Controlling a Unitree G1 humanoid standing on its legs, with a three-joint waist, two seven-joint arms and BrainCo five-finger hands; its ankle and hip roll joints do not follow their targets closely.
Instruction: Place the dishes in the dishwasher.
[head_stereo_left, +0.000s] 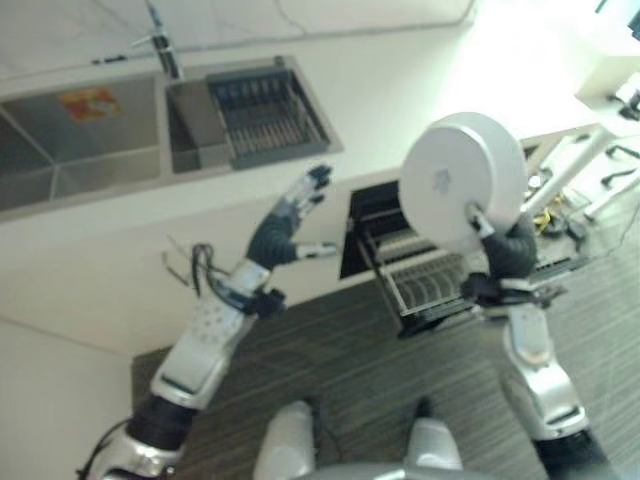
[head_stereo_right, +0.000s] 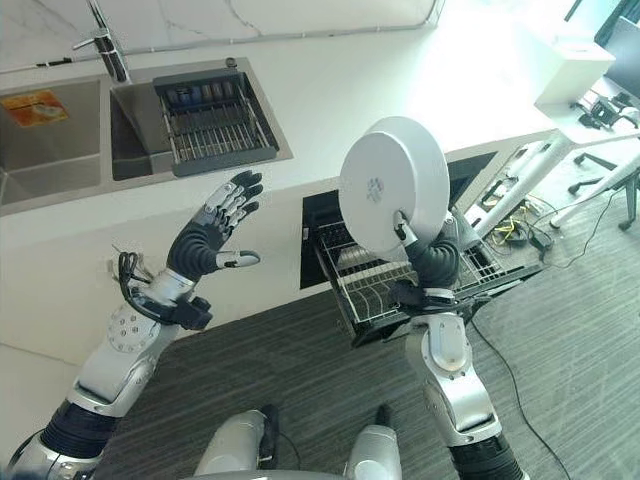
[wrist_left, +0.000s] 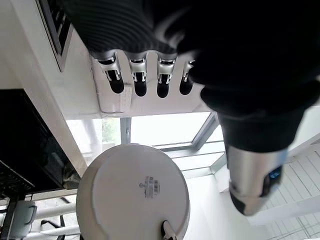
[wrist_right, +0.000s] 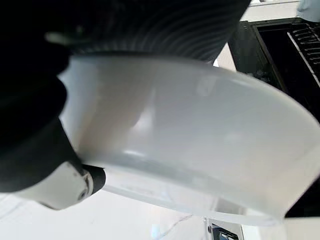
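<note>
While the left robot hand (head_stereo_right: 215, 232) spreads empty, the right robot hand (head_stereo_right: 428, 258) clamps a smooth round white bowl (head_stereo_right: 392, 185).

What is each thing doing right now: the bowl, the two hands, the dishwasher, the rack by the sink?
Bowl: held up on edge, underside facing the camera.
Right hand: gripping the bowl's rim.
Left hand: raised, fingers straight, holding nothing.
Dishwasher rack: pulled out.
Sink rack: sitting in the sink.
</note>
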